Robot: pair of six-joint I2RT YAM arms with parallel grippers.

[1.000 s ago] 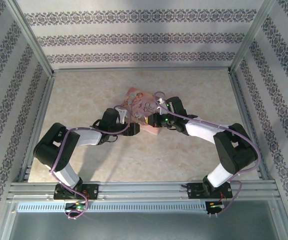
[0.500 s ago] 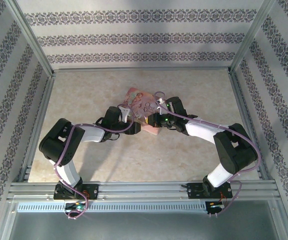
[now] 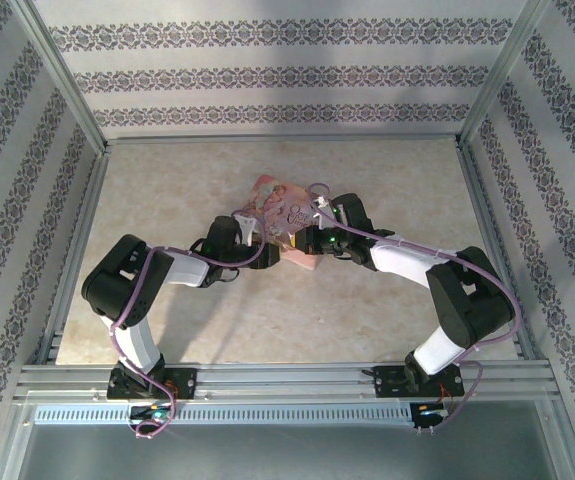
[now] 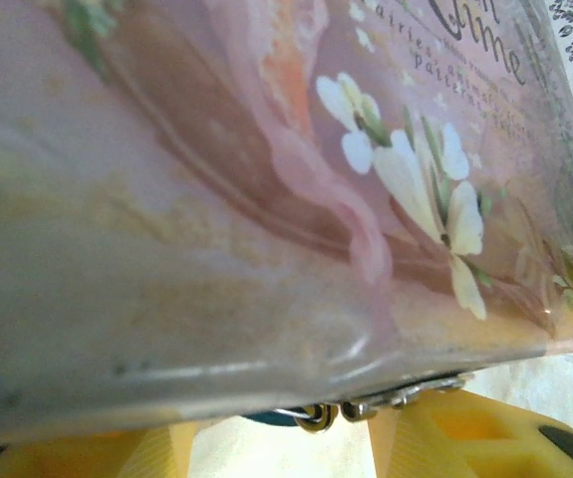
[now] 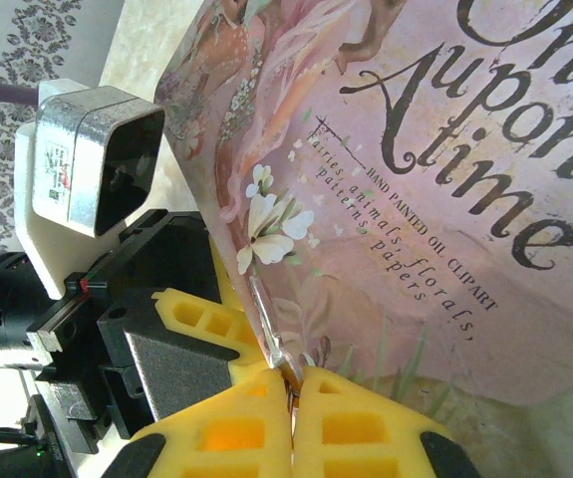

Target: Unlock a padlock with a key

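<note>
Beige marbled table, wallpapered walls | I am pinching the edge of the pink tin with my right claw, its fingers together on it | padlock showing beneath that tin's rim, between the parted fingers of my left claw | I am judging: centre squarely on it before squeezing.

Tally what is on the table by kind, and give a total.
Grippers: 2 (left gripper, right gripper)
Pink illustrated tin: 1
Silvery metal cluster at the tin's edge: 1
Total: 4
</note>
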